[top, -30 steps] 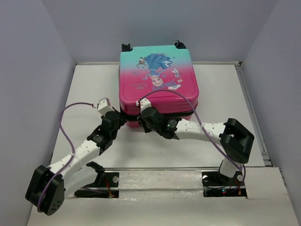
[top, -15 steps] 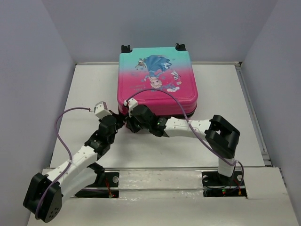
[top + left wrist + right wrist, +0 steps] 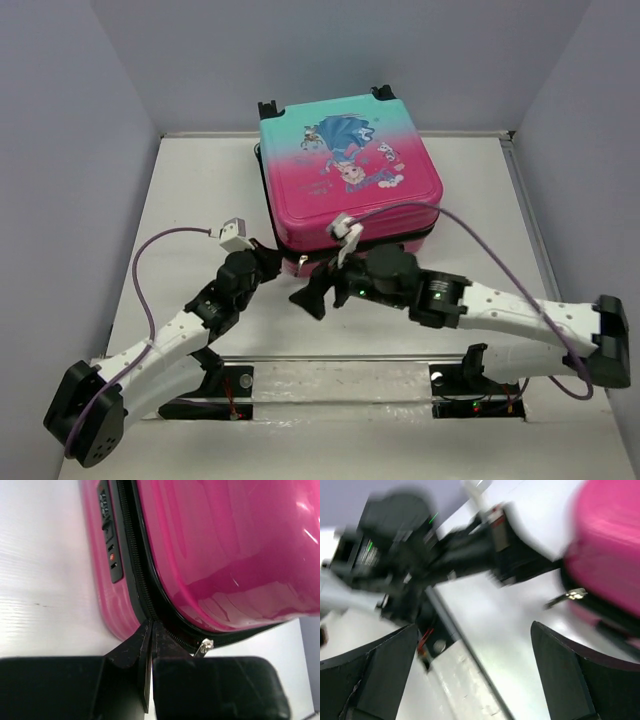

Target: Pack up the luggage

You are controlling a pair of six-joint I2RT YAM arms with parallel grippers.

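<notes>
The luggage (image 3: 350,170), a closed pink-to-teal suitcase with a cartoon princess print, lies flat at the back middle of the table. My left gripper (image 3: 275,258) is shut at its near-left corner. In the left wrist view its tips (image 3: 151,627) touch the black zipper line of the luggage (image 3: 225,555), and a silver zipper pull (image 3: 202,647) hangs free just right of them. My right gripper (image 3: 312,295) is held open above the table in front of the suitcase, holding nothing. In the blurred right wrist view, my right gripper (image 3: 475,627) is wide apart, with the luggage (image 3: 610,545) at upper right.
A combination lock (image 3: 111,555) sits on the suitcase's side. A metal rail (image 3: 340,357) runs along the near edge between the arm bases. Grey walls close in the white table (image 3: 190,190) on three sides. Purple cables loop over both arms.
My right gripper has opened and risen in front of the suitcase, its arm stretching out to the right. The suitcase has turned slightly and shifted right. The left gripper stays shut at the corner.
</notes>
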